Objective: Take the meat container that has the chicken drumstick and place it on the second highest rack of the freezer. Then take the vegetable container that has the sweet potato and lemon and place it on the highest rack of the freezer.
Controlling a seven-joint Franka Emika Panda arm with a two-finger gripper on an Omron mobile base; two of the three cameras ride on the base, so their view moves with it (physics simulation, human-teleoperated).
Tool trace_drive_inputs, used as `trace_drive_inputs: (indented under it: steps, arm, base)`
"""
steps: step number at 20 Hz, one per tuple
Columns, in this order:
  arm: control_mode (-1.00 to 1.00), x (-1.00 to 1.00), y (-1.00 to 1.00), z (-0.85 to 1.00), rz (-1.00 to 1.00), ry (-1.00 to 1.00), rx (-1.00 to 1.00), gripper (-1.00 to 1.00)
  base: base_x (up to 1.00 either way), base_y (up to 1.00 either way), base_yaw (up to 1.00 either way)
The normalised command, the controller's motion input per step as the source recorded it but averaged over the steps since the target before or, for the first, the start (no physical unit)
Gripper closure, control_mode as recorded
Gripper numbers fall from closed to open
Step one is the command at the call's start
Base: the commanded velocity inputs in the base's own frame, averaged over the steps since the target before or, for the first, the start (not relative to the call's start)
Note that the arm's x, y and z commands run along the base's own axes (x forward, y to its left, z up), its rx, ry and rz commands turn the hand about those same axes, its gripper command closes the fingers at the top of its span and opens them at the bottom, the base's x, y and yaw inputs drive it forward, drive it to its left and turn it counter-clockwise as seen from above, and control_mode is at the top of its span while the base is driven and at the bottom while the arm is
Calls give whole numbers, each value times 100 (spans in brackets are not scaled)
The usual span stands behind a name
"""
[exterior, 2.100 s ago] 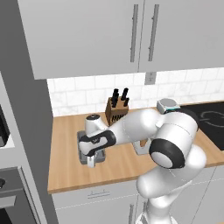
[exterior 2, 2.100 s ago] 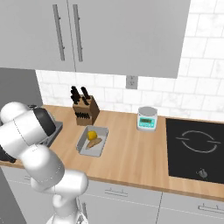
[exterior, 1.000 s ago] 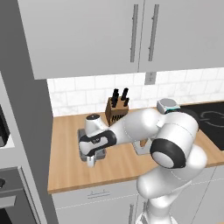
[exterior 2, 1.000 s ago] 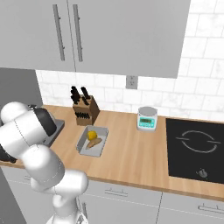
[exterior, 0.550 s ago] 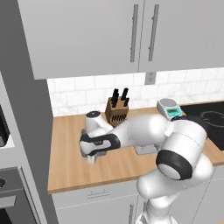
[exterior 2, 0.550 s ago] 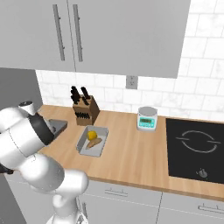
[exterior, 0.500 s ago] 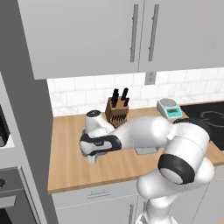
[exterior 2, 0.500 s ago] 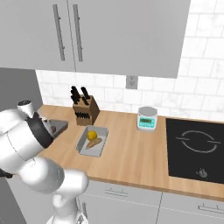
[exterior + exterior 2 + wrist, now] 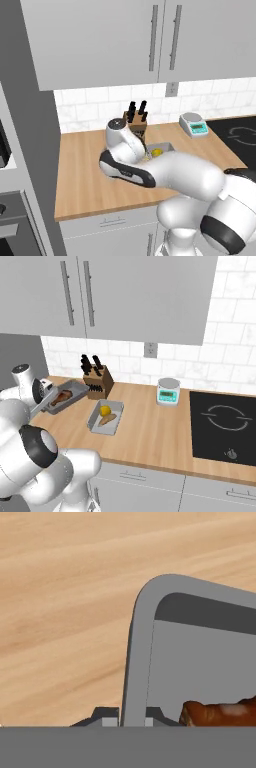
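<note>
Nearby, knife block [image 9: 95, 382] and vegetable container [image 9: 106, 417] flank the raised meat container [image 9: 64, 397] — end effector [image 9: 132, 719] pinching its rim.

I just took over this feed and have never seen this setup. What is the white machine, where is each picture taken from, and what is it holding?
The white machine is a robot arm on a driving base in a rendered kitchen. Two pictures come from cameras behind it, left and right; the third looks along its claw. The claw is shut on the rim of a grey meat tray with a chicken drumstick inside, tilted above the wooden counter. On the counter lie a second tray with a lemon and sweet potato, a knife block and a kitchen scale.
</note>
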Motion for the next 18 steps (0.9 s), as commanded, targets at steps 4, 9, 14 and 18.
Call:
trace_drive_inputs:
  steps: [4, 9, 14, 18]
  arm:
    - [-100, -10, -35, 58, 2, -8, 0, 100]
    - [-100, -53, -48, 61, 12, 1, 0, 100]
    - [-100, -71, -47, 52, 8, 1, 0, 100]
    - [-100, -71, -66, 46, 0, 0, 0, 100]
  base:
    - [0, 0, 0]
    - [0, 0, 0]
    - [0, 0, 0]
    - [0, 0, 0]
